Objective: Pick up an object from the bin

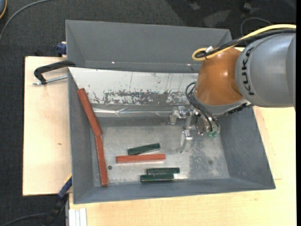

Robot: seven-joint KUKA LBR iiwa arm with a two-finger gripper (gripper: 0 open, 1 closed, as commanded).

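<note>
My gripper (189,132) hangs under the orange wrist cover over the right middle of the bin floor, with bare floor beneath it. Left of it, a short way off, lies a dark green bar (143,149), tilted slightly. Just below that bar a red-brown flat stick (140,158) lies crosswise. Two more dark green bars rest near the bin's front wall. None of them touches the gripper.
Two long red-brown sticks lie along the bin's left wall, one leaning in the upper part (89,112), the other lower down (101,160). The arm enters from the right above the bin's right wall.
</note>
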